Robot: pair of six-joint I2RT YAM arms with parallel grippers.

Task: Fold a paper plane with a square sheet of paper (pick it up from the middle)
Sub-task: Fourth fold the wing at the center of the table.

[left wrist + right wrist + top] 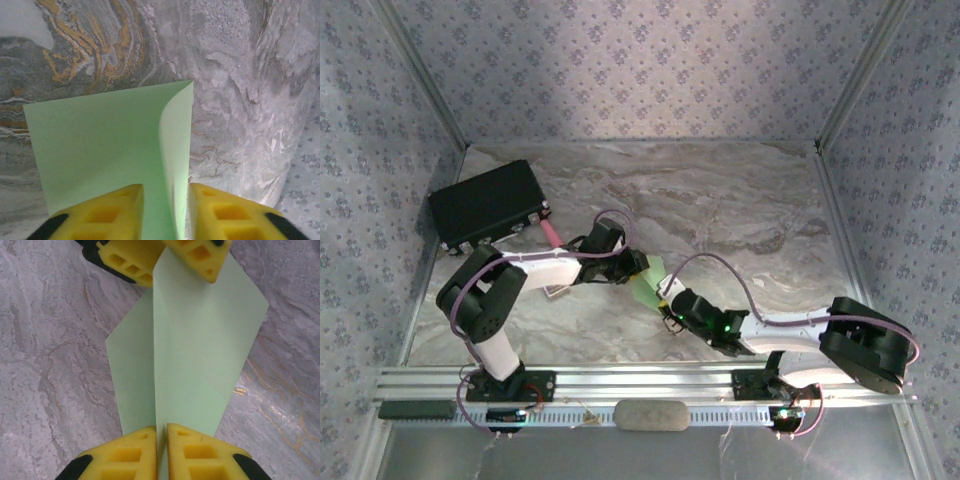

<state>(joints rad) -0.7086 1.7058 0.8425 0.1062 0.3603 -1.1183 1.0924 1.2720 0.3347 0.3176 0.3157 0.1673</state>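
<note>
The square sheet of paper [650, 282] is pale green and folded along a centre crease, held up off the marble table between both grippers. In the right wrist view the paper [200, 340] runs away from my right gripper [162, 452], whose yellow fingers are pinched on its near edge at the crease. My left gripper [160, 265] straddles the far end. In the left wrist view the paper [110, 145] splays into two layers between the left gripper [166, 212], with its jaws apart on either side of the fold. From above, the left gripper [642, 265] and right gripper [667, 305] nearly meet.
A big black box [488, 203] sits at the back left, with a pink cylinder [551, 233] beside it. A grey pad [650, 414] lies on the front rail. Patterned walls close in the table [740, 200] on three sides.
</note>
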